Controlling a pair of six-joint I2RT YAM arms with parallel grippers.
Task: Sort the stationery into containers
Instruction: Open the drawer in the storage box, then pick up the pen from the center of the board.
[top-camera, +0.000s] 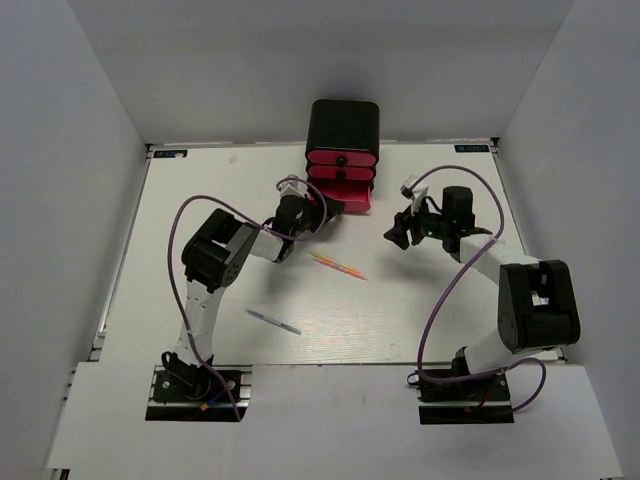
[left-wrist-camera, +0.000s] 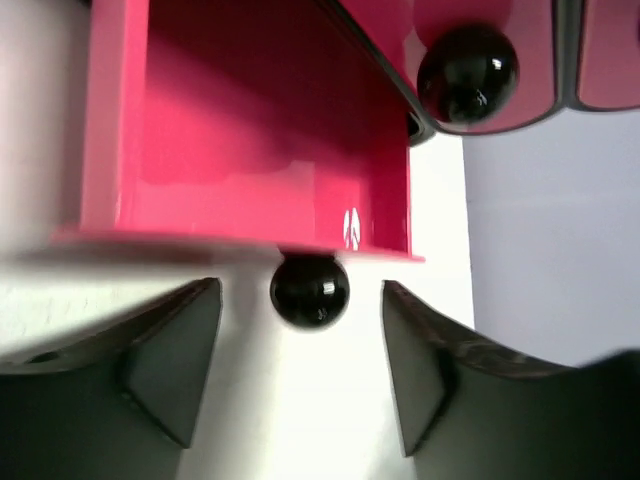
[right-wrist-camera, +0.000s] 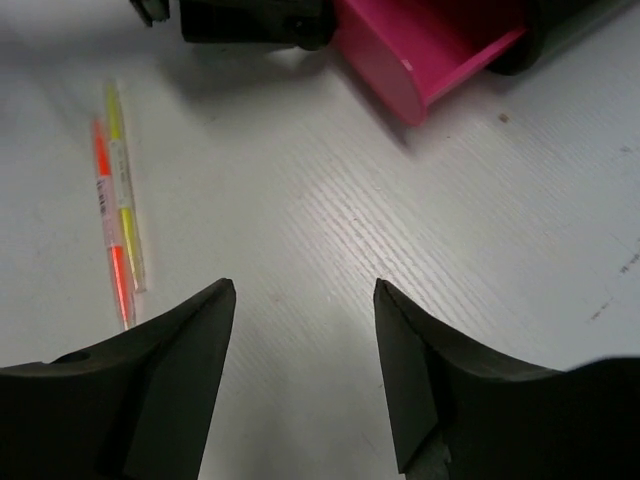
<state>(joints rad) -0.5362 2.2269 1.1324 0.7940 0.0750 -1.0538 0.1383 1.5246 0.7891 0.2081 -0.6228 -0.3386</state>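
Observation:
The black cabinet (top-camera: 343, 125) stands at the far centre with three pink drawers. The bottom drawer (top-camera: 355, 201) is pulled out. In the left wrist view this drawer (left-wrist-camera: 250, 130) shows no pens inside. My left gripper (top-camera: 328, 212) is open, its fingers either side of the drawer's black knob (left-wrist-camera: 310, 290) without touching it. A thin orange-pink pen (top-camera: 338, 265) lies mid-table beside a thin yellow one (right-wrist-camera: 125, 190); the orange-pink pen also shows in the right wrist view (right-wrist-camera: 110, 240). A thin blue-grey pen (top-camera: 273, 321) lies nearer me. My right gripper (top-camera: 398, 232) is open and empty above the table (right-wrist-camera: 304, 290).
The knob (left-wrist-camera: 467, 72) of the middle drawer shows at the upper right of the left wrist view. White walls close in the table (top-camera: 450, 320) on three sides. The open drawer's corner (right-wrist-camera: 420, 50) lies ahead of my right gripper.

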